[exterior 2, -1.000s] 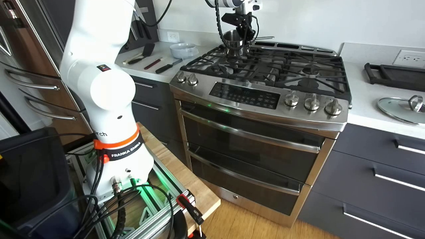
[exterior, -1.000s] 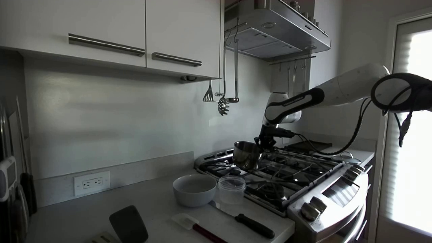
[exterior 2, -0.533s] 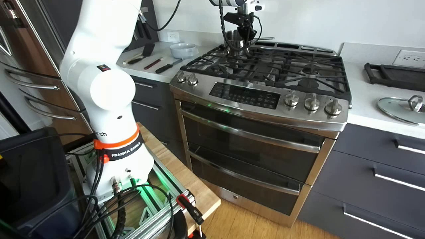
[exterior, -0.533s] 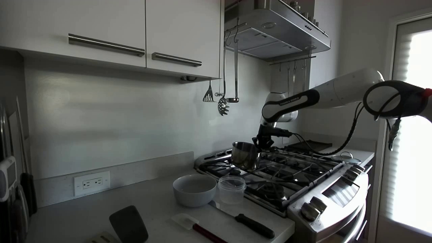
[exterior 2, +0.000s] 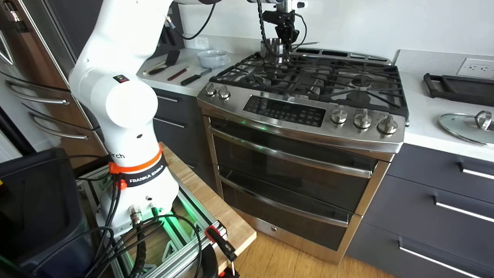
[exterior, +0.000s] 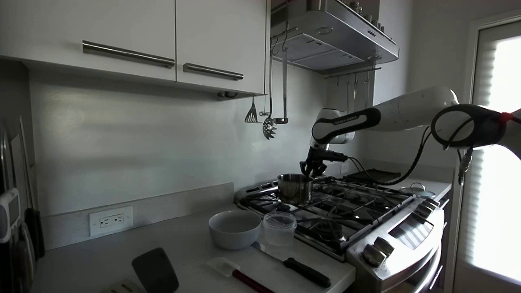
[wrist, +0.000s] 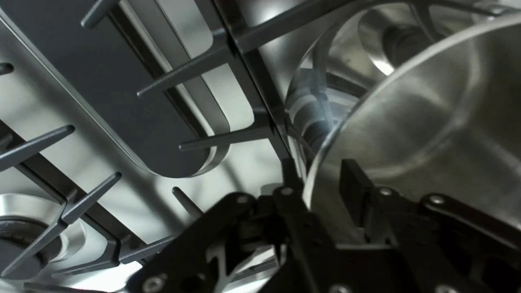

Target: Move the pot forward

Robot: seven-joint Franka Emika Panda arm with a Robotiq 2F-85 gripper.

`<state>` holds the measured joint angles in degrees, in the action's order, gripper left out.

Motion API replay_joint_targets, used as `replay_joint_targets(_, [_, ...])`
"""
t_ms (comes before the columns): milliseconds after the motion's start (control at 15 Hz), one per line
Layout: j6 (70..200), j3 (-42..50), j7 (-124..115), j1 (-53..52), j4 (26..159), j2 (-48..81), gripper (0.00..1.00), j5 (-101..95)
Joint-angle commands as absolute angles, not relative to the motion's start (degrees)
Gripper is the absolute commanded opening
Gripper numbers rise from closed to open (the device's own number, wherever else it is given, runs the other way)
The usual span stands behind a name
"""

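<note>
Steel pot (exterior: 294,190) has end effector (wrist: 318,175) astride its rim (wrist: 310,185).

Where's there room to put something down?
On the counter, between the wall outlet, white bowl and black spatula. There's another bare bit between the stove, glass lid and black tray. It's crowded around the clear tub and knife, and at the pot, where the gripper is.

Stove (exterior 2: 303,144) in both exterior views (farther off), wrist view looking down, close over pot (wrist: 427,122)
</note>
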<state>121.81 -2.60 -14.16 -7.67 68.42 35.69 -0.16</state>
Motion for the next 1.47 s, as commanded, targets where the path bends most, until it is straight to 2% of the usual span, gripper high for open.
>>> replay_joint_targets(0, [120.09, -2.59, -12.71, -8.16, 64.53, 37.46, 0.66, 0.22])
replay_joint_targets(200, [119.77, -2.29, -12.48, -8.53, 64.58, 36.57, 0.88, -0.30])
replay_joint_targets(333, [119.96, -2.18, -12.11, -8.56, 65.70, 34.99, 0.99, -0.61])
replay_joint_targets(867, [122.07, -3.16, -8.54, -7.47, 74.66, 25.50, 1.00, -0.38])
replay_joint_targets(1400, [126.95, -3.58, -5.88, -5.90, 89.76, 13.64, 1.00, 3.38])
